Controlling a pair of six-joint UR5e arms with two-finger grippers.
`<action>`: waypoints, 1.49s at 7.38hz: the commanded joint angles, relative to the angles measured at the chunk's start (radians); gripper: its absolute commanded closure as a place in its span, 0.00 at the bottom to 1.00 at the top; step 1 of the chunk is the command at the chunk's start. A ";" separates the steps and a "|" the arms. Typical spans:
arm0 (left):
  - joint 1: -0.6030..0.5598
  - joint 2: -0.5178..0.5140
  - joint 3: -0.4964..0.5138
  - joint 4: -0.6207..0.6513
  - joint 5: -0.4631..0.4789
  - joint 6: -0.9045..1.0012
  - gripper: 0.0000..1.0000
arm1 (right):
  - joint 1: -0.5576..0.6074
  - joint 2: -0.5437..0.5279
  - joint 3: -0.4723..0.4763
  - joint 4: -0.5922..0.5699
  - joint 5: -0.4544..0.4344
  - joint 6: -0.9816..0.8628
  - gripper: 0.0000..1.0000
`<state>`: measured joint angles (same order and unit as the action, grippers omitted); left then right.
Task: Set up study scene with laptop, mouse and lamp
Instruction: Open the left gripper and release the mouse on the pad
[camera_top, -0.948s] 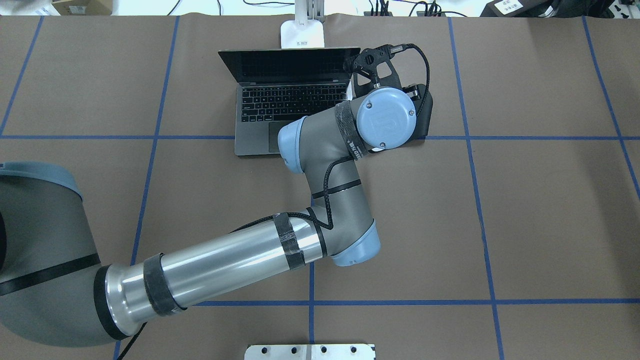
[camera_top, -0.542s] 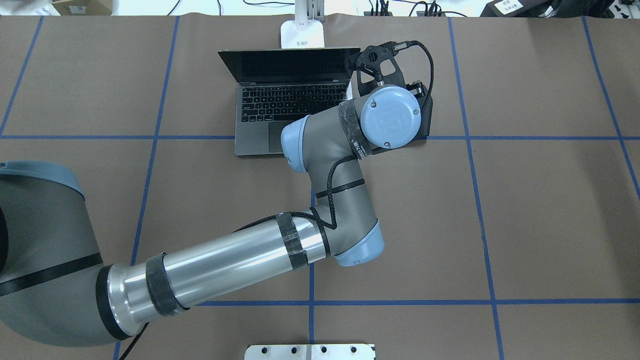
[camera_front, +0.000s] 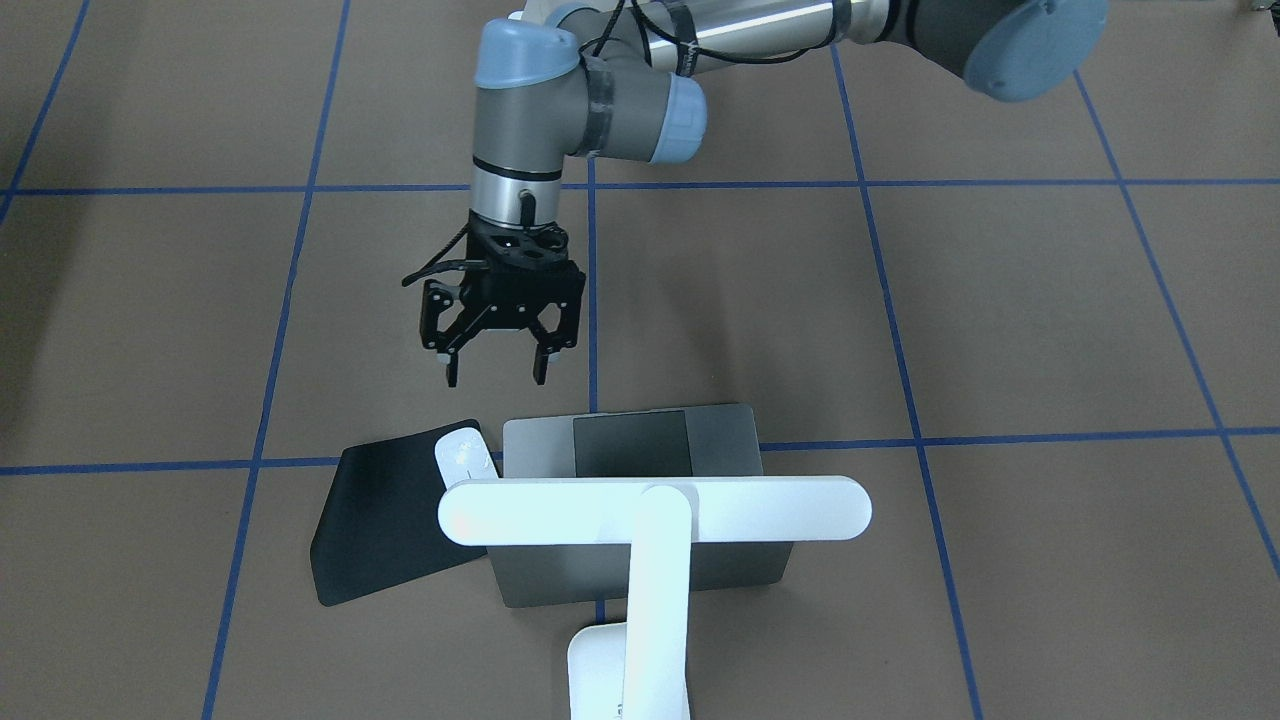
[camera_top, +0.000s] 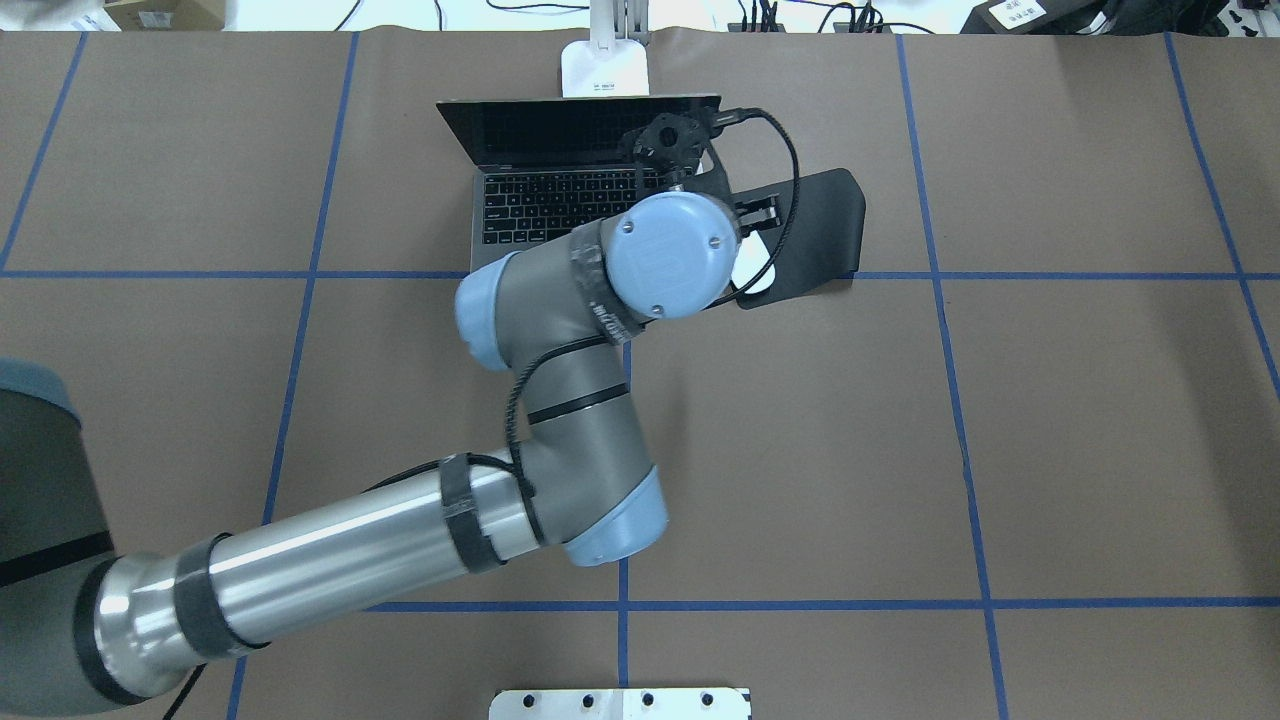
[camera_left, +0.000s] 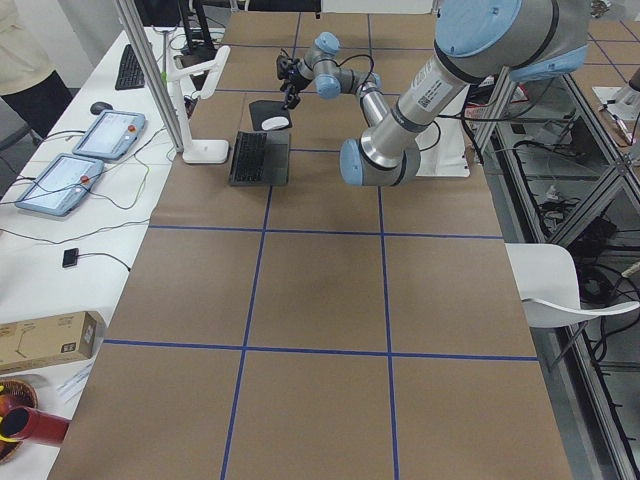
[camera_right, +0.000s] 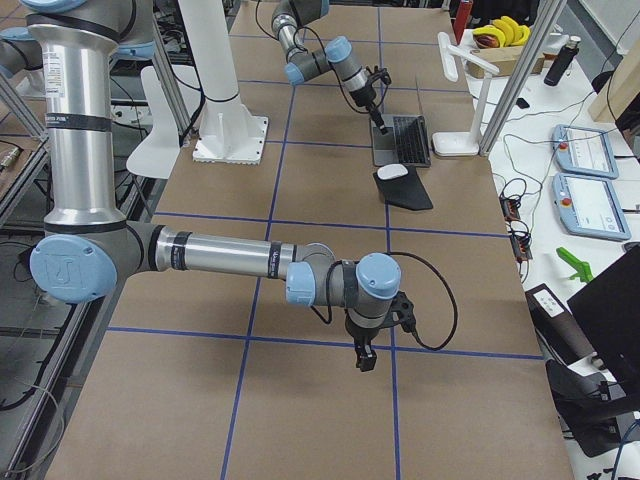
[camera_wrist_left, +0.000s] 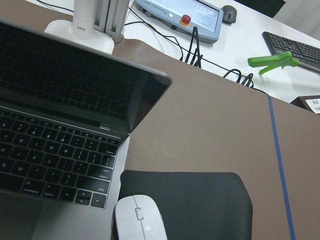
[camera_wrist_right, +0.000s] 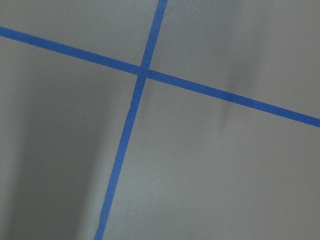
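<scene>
The grey laptop (camera_top: 560, 205) stands open at the table's far middle, and its lid back shows in the front view (camera_front: 560, 575). The white mouse (camera_front: 462, 455) lies on the near corner of a black mat (camera_front: 385, 520), right beside the laptop; it also shows in the left wrist view (camera_wrist_left: 140, 220). The white lamp (camera_front: 655, 510) stands behind the laptop with its light bar over the laptop. My left gripper (camera_front: 495, 378) is open and empty, raised above the table just short of the mouse. My right gripper (camera_right: 362, 350) points down at bare table far from these things; I cannot tell if it is open.
A white bolted pedestal plate (camera_top: 620, 703) sits at the near edge. Past the far edge are cables, teach pendants (camera_wrist_left: 180, 12) and a green tool (camera_wrist_left: 272, 61). The mat (camera_top: 820, 215) reaches right of the laptop.
My left wrist has swung left and back off the mat. The mat and the mouse, covered by the wrist before, now show.
</scene>
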<state>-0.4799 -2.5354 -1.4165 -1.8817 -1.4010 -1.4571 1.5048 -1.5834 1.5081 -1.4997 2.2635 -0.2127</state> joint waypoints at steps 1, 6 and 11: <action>-0.020 0.174 -0.262 0.172 -0.082 0.095 0.08 | 0.000 -0.001 0.004 -0.004 0.024 0.056 0.00; -0.190 0.410 -0.442 0.256 -0.333 0.266 0.08 | 0.000 -0.004 0.007 -0.001 0.030 0.095 0.00; -0.487 0.512 -0.365 0.351 -0.632 0.704 0.08 | 0.000 -0.041 0.075 0.004 0.062 0.249 0.00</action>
<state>-0.8837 -2.0404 -1.8330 -1.5357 -1.9563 -0.8716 1.5048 -1.6192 1.5531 -1.4966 2.3235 -0.0374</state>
